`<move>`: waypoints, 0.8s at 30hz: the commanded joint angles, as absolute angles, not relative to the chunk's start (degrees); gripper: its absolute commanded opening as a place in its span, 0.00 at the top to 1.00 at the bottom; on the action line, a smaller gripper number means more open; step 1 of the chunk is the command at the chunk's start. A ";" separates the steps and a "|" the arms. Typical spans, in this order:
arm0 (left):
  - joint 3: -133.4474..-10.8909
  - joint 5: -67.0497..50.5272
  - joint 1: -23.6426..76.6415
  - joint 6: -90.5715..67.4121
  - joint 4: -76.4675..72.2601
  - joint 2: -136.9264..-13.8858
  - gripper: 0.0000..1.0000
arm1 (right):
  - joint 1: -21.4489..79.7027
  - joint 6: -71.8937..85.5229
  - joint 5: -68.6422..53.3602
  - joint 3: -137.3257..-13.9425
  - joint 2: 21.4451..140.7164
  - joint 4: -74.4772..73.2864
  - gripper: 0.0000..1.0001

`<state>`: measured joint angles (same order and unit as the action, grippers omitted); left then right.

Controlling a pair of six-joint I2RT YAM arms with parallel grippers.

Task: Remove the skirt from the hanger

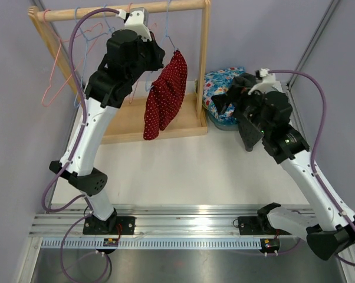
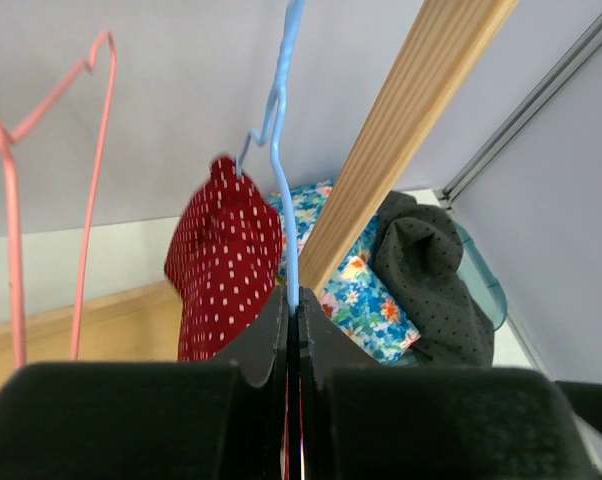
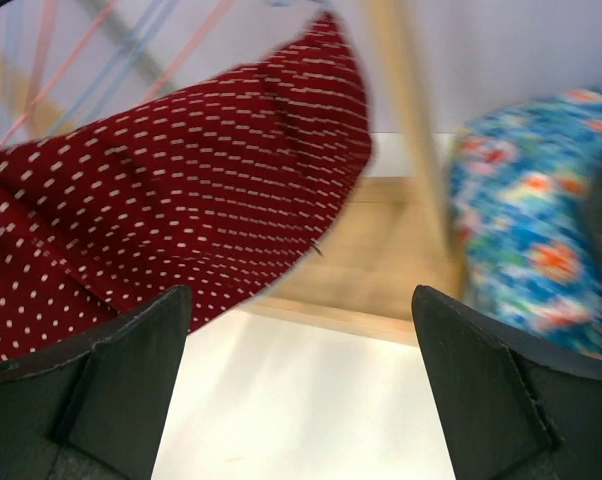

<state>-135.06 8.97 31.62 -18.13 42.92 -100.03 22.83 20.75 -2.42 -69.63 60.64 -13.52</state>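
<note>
Your left tool point(image 2: 293, 325) is clenched on the blue hanger point(image 2: 281, 160), steadying it; your right tool point(image 3: 301, 350) gapes wide, facing the skirt point(image 1: 166, 97). Next, I'd judge, close on the cloth and draw it off. The skirt, red with white dots, hangs crumpled near the far edge of the table point(image 1: 183, 171)

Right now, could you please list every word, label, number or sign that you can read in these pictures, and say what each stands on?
No text can be read in any view.
The small coloured tags by the arm bases in the top view are too small to read.
The skirt bears only white dots, and the floral cloth only flowers.
</note>
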 commanded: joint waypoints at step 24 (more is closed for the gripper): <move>-130.87 7.91 31.99 -18.81 36.39 -89.30 1.00 | 54.05 11.87 13.97 -89.74 91.84 4.30 0.36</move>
<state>-130.63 8.97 31.64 -18.46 42.70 -93.01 53.76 12.56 9.76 -87.88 90.02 -0.95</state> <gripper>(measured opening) 0.020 0.777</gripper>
